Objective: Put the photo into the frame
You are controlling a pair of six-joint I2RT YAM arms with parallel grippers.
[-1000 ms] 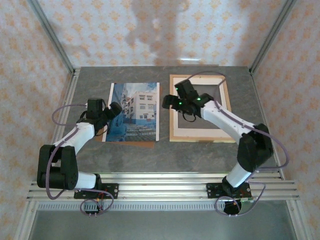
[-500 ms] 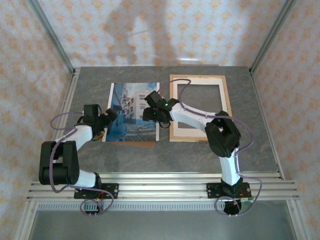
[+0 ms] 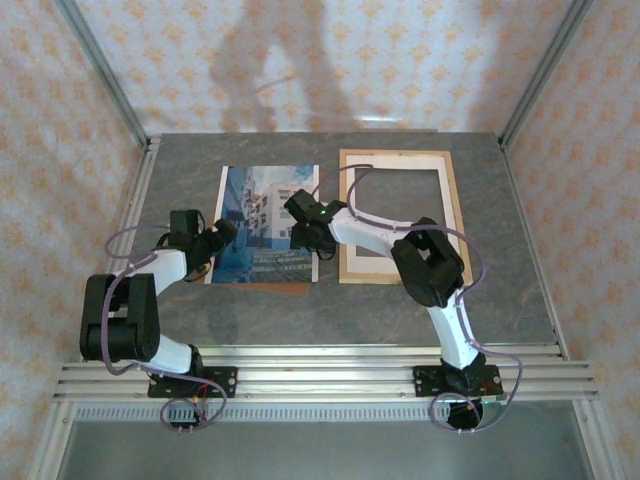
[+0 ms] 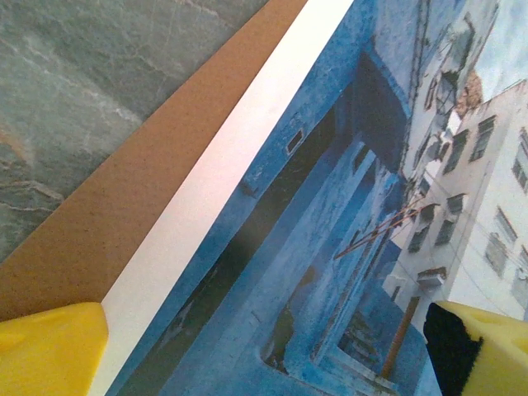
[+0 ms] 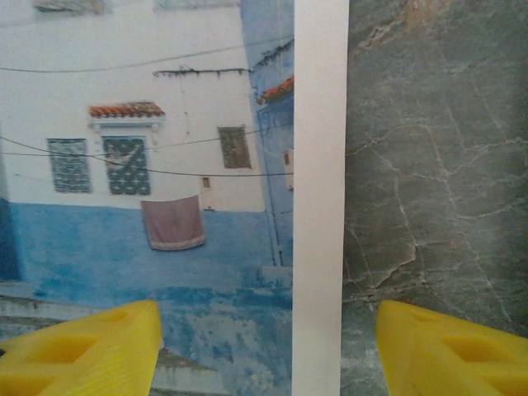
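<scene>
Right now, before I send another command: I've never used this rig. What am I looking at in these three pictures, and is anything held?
Two robot arms are bolted at the near edge of the grey table. The overhead picture looks down from behind them. The other two come from a camera on each wrist, with that gripper's yellow fingertips at the bottom. On the table lies the photo of a white building, resting on a brown backing board, with the light wooden frame to its right. The left gripper is open over the photo's left edge. The right gripper is open astride its right edge, one finger above the print, one above bare table. Nothing is held.
</scene>
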